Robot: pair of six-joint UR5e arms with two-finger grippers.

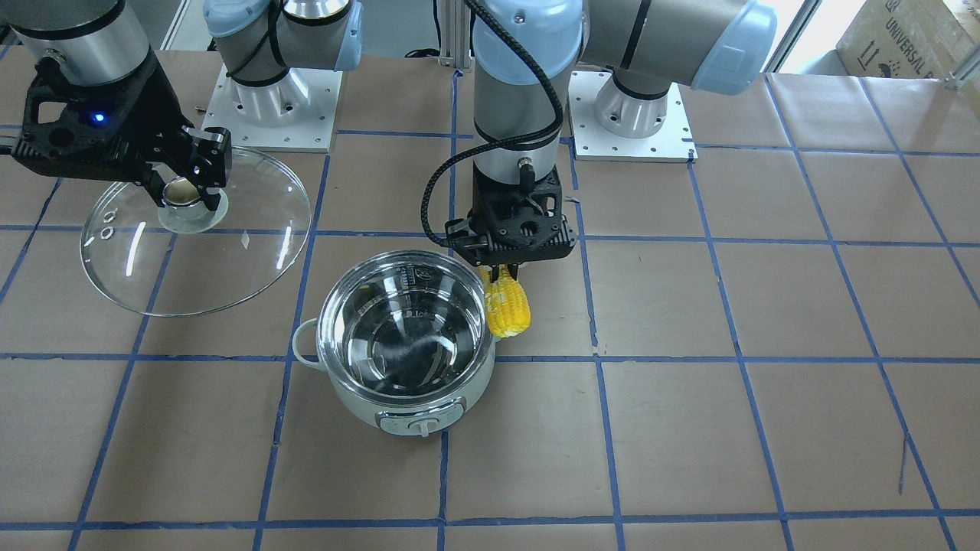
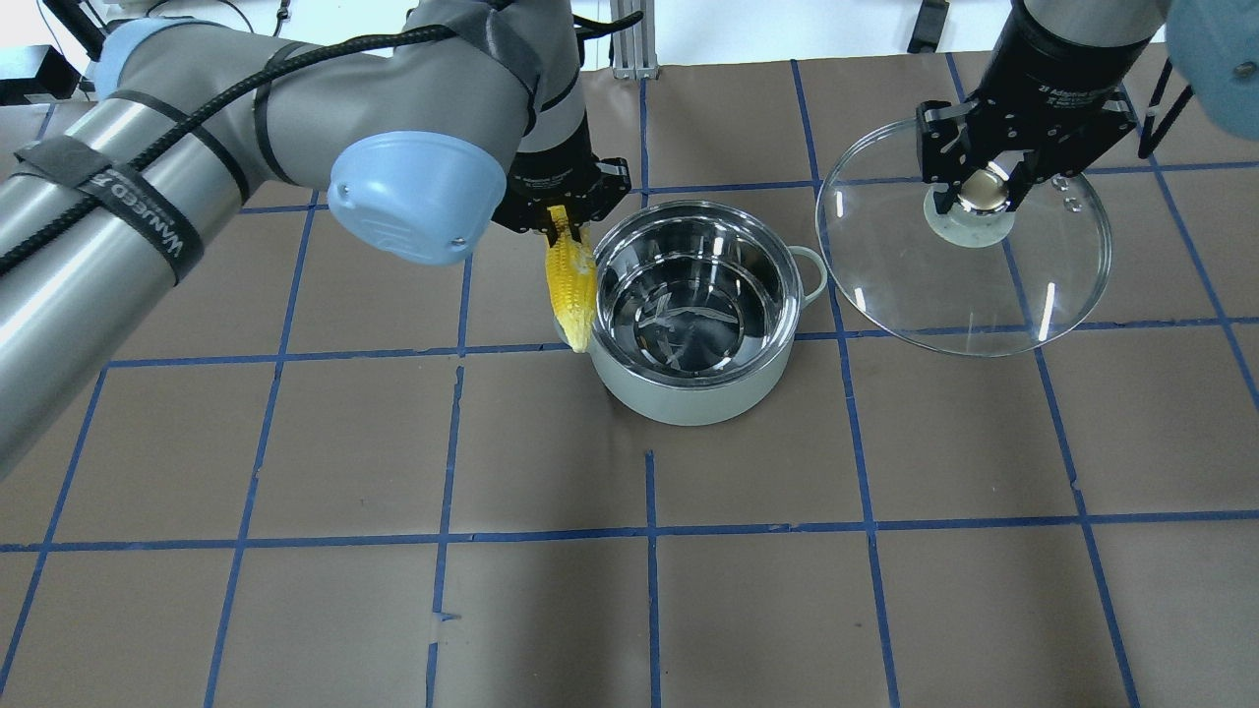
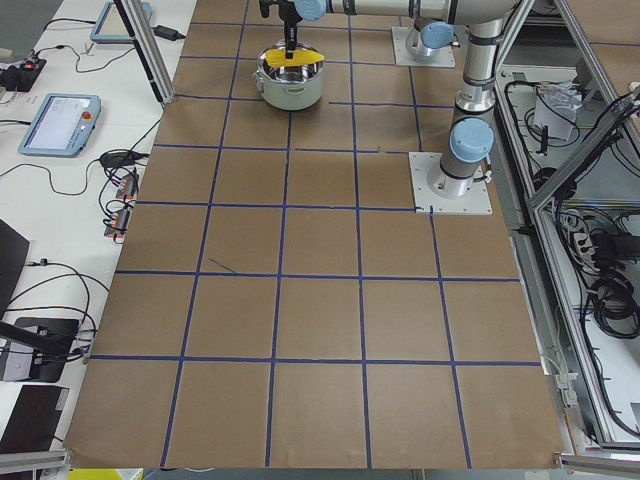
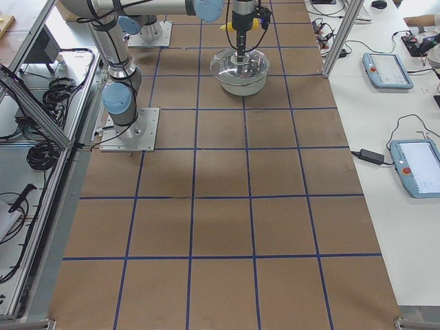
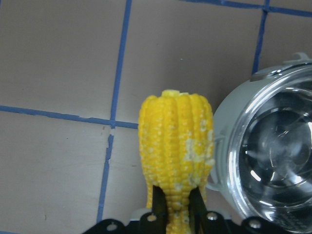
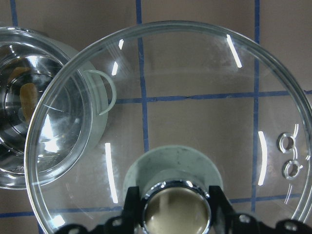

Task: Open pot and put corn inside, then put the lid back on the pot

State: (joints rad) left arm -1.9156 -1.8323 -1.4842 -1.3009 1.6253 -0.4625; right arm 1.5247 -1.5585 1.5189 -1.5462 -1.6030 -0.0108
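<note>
**Corn Held Just Outside the Pot Rim**

If the corn [image 2: 572,285] were let go now, it would probably be dropped on the table. It hangs just beside the mint-green pot [image 2: 689,398], outside the steel rim. A sideways move made too low could knock it against that rim. The corn is pinched at its upper end by the closed left gripper [image 2: 559,221], and its body points down below the jaws. The glass lid [image 2: 969,295] is held apart from the pot on the other side, its gold knob clamped by the right gripper [image 2: 976,192].
</note>
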